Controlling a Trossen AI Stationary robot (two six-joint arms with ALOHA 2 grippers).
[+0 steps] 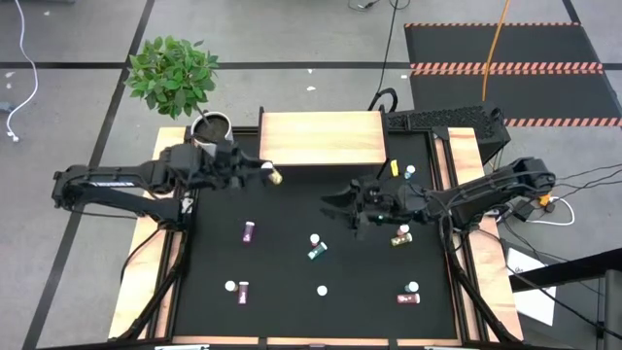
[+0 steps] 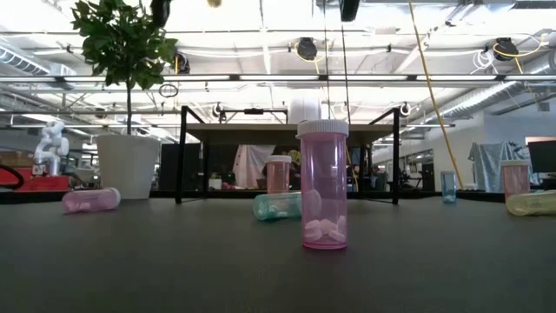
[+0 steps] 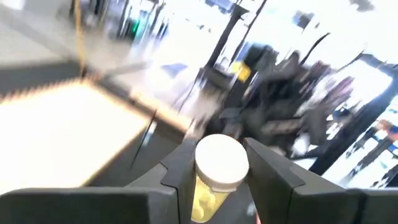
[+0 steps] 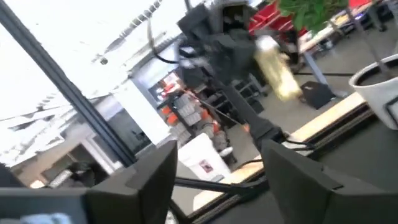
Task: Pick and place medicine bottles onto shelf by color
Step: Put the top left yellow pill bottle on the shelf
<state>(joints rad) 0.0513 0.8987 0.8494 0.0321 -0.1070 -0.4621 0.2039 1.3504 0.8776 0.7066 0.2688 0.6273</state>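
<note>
My left gripper [image 1: 264,171] is shut on a yellow bottle [image 1: 276,177] with a white cap [image 3: 222,162], above the table by the near left corner of the wooden shelf [image 1: 324,138]. The bottle also shows in the right wrist view [image 4: 277,71]. My right gripper [image 1: 335,202] is open and empty over the middle of the table, pointing toward the table's left. Loose bottles on the black table: pink ones [image 1: 249,231] [image 1: 243,290] [image 1: 409,297], a teal one [image 1: 317,251] and a yellow one [image 1: 400,238]. An upright pink bottle [image 2: 323,184] stands nearest in the low view. My left gripper pinches the yellow bottle's white cap between its two fingers [image 3: 180,171]. The fingers come about level from the table's left. The body end sticks out past the fingertips. The bottle is lifted clear of the table and of the shelf.
A white plant pot [image 1: 209,126] with a green plant stands at the shelf's left end. A teal bottle [image 1: 410,173] stands right of the shelf. Upright bottles with white caps [image 1: 322,290] stand near the front. Wooden rails [image 1: 146,262] edge the table.
</note>
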